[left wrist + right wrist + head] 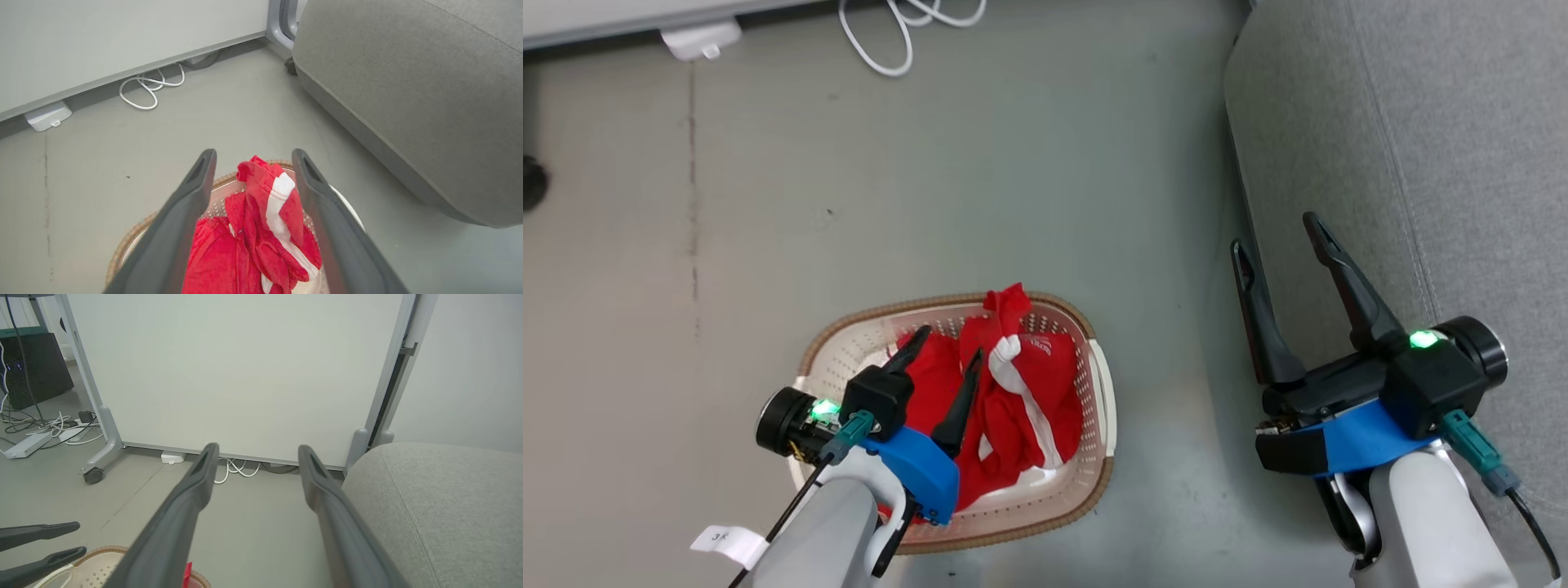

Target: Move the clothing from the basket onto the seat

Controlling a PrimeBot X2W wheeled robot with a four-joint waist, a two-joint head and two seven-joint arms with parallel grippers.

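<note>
The clothing [1045, 384] is soft red cloth, the basket [1088, 467] is perforated matt plastic, and the seat [1462, 122] is rough grey fabric.

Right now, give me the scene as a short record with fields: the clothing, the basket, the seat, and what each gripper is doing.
clothing: red with white trim, bunched inside the basket
basket: on the floor, to the left of the seat, apart from it
seat: grey, no clothing on the part in view
left gripper: open, over the basket, above the clothing, not closed on it
right gripper: open, empty, by the seat's edge
task state: nothing moved to the seat yet
</note>
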